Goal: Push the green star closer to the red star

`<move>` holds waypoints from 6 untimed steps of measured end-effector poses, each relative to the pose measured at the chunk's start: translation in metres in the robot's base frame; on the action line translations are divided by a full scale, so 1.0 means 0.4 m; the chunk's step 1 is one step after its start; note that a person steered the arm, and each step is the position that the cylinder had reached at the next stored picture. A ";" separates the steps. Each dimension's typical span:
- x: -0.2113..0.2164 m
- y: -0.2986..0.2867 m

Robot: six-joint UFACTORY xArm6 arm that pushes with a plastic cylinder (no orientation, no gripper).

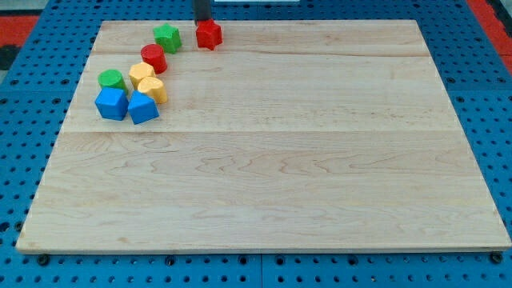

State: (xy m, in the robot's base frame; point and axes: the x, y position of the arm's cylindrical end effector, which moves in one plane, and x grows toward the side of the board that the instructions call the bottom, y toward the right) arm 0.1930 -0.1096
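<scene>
The green star [167, 37] lies near the view's top left of the wooden board [320, 160]. The red star [209, 34] lies just to its right, a small gap between them. My tip [203, 21] comes down from the view's top edge and stands right behind the red star, at its upper left corner, to the upper right of the green star.
Below the green star stand a red cylinder [154, 58], a green cylinder [111, 79], two yellow blocks [142, 74] [152, 89] and two blue blocks [111, 103] [143, 107], clustered at the view's left. A blue pegboard [24, 96] surrounds the board.
</scene>
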 end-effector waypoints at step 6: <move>0.137 -0.014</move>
